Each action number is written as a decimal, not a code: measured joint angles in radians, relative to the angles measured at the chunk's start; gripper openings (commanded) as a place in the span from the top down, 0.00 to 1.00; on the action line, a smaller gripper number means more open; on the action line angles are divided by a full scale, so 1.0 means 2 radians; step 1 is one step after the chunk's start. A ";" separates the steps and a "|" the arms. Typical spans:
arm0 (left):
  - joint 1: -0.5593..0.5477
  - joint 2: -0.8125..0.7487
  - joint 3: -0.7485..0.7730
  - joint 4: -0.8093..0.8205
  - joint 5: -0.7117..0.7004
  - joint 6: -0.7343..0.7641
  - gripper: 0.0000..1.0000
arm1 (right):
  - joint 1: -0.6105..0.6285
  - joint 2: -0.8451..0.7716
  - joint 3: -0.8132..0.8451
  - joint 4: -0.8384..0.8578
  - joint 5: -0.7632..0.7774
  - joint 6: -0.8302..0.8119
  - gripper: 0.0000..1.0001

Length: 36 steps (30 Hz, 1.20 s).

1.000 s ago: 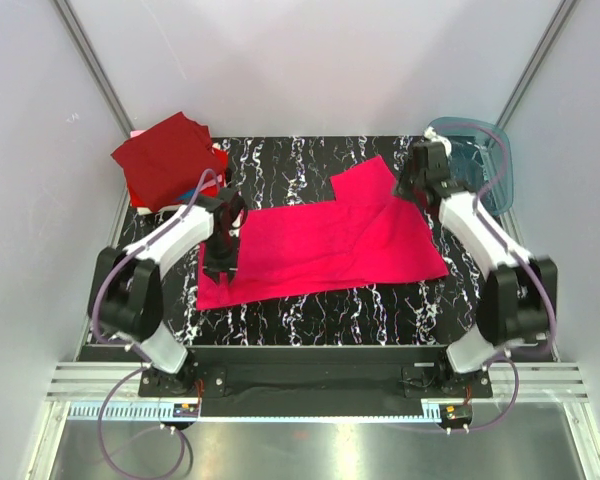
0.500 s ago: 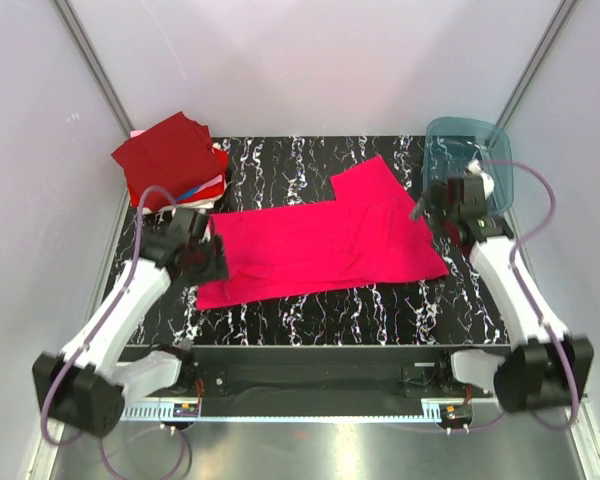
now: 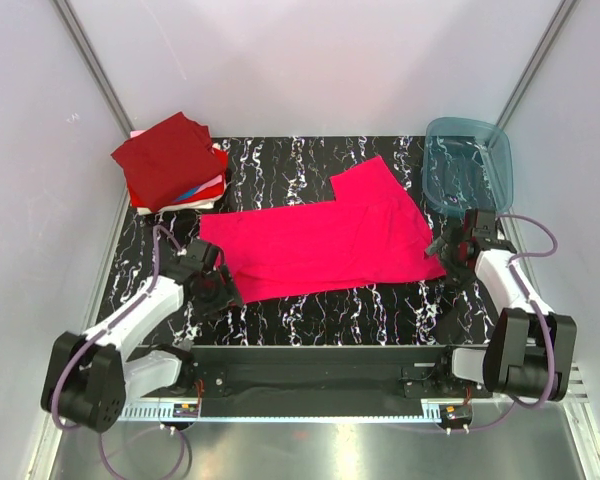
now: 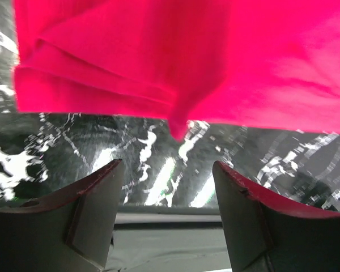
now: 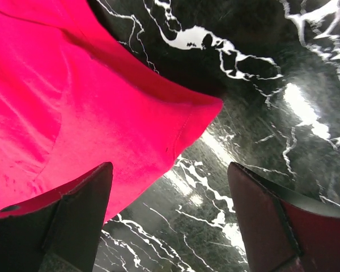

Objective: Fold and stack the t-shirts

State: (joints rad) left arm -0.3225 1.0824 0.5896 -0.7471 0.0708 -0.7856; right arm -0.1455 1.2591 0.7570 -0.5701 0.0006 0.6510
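"Maroon was what caught my eye first, far left. The stack of folded t-shirts [image 3: 170,160] sat at the back corner of the table [image 3: 380,305], a dark red one on top and slivers of red, white and blue showing under it."

"And the arm on that side?"

"The left gripper [image 3: 218,283] was low at the near-left corner of the pink t-shirt [image 3: 320,240]. Its jaws were spread wide with nothing between them. Its wrist camera showed the hem lying just ahead of the gap, so I'd judge it was lined up to take that corner."

"Where did the shirt itself lie?"

"Flat across the middle of the marbled top. It was spread out, with one sleeve poking toward the back, apart from the pile. Not yet folded, I reckoned."

"The right side?"

"The right gripper [image 3: 448,250] was at the near-right corner of the cloth, jaws likewise wide and empty, and the corner lay just in front of them. One gripper at each near corner made sense to me, since two holds would carry that edge over evenly for a fold."

"Beyond it?"

"A teal bin [image 3: 505,165] stood at the back right, near the shirt's far edge and out of the arms' way."

"Any labels or print?"

"None I could read, on the cloth, the bin or the arms."
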 measured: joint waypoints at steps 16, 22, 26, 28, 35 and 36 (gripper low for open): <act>0.042 0.072 0.078 0.019 -0.035 0.031 1.00 | -0.012 0.122 0.022 0.065 -0.046 -0.025 0.97; 0.082 0.115 0.167 -0.011 -0.064 0.082 1.00 | -0.014 0.123 0.040 0.065 -0.046 -0.030 1.00; 0.125 0.172 0.203 -0.027 -0.074 0.121 0.60 | -0.016 0.123 0.049 0.064 -0.048 -0.032 1.00; 0.145 0.206 0.213 -0.031 -0.073 0.137 0.33 | -0.016 0.123 0.050 0.064 -0.049 -0.032 1.00; 0.164 0.136 0.162 -0.034 -0.038 0.128 0.01 | -0.016 0.123 0.051 0.063 -0.051 -0.034 1.00; 0.157 0.103 0.150 -0.036 -0.032 0.122 0.01 | -0.016 0.123 0.051 0.063 -0.051 -0.034 1.00</act>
State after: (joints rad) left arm -0.0078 1.2892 0.8902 -0.8192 0.0059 -0.5407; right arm -0.1780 1.5051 0.8585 -0.4450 -0.1020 0.5831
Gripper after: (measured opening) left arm 0.984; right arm 0.022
